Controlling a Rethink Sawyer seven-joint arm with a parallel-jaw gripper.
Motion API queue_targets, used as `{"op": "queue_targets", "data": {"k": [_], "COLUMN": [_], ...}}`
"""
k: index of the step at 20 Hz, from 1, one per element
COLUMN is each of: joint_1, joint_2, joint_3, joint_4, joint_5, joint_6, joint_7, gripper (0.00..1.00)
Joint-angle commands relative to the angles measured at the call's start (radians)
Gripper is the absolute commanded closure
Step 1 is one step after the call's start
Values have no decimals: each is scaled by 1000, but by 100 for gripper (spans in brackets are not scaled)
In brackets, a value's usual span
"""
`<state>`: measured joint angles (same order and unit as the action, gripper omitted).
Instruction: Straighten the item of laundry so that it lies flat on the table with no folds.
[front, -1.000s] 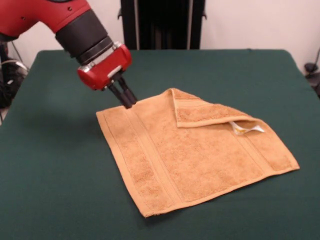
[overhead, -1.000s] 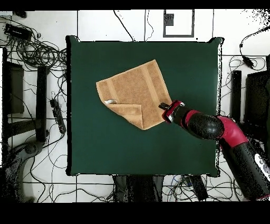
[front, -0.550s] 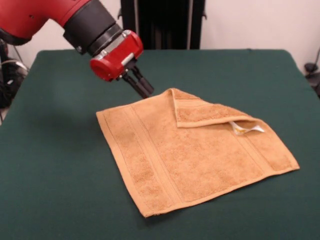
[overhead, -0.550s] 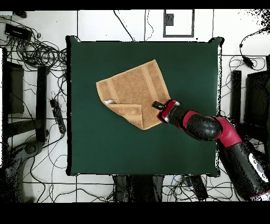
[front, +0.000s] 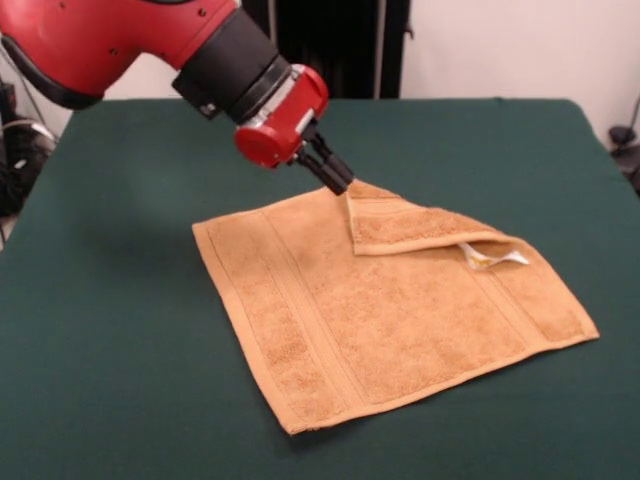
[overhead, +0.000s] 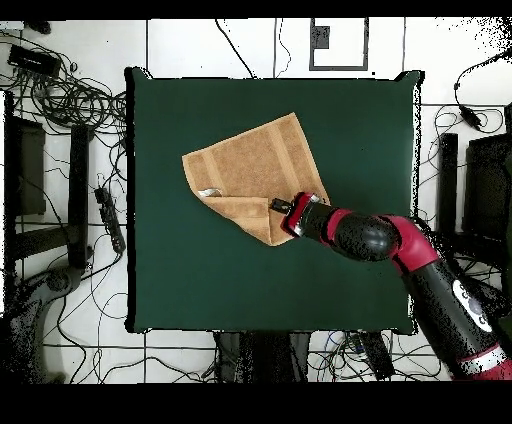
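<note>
Item 1: towel (front: 390, 300), orange-tan terry with woven border bands. You find it near the middle of the tabletop (front: 110, 380), turned diamond-wise to the edges. Most of it lies flat. 1 corner is folded back over the top face, making a triangular flap (front: 410, 225) along the far side in your front view. In your overhead view the same flap (overhead: 248, 212) sits at the towel's lower edge.

Item 2: care tag (front: 492, 256), small and white, poking out from under the flap's right end.

Item 3: hand (front: 338, 180), black-fingered, on a red and black arm (front: 150, 40) that slants down from your upper left in the front view. The fingers sit close together with no towel seen between them; the tips are at the folded flap's left point, at the towel's far edge. They do not touch the cloth. In your overhead view the hand (overhead: 281, 206) lies over the flap's right end.

Item 4: tabletop, dark green cloth, much larger than the towel.
</note>
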<state>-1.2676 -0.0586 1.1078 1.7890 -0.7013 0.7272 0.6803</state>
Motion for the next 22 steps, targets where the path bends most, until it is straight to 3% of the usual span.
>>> {"op": "queue_targets", "data": {"k": [1, 7, 22], "joint_1": [46, 16, 41], "joint_2": [88, 156, 177], "joint_3": [-110, -110, -153], "joint_4": [-105, -137, -223], "joint_5": [-48, -47, -96], "joint_6": [132, 164, 244], "joint_7": [-316, -383, -405], "gripper": [100, 100, 100]}}
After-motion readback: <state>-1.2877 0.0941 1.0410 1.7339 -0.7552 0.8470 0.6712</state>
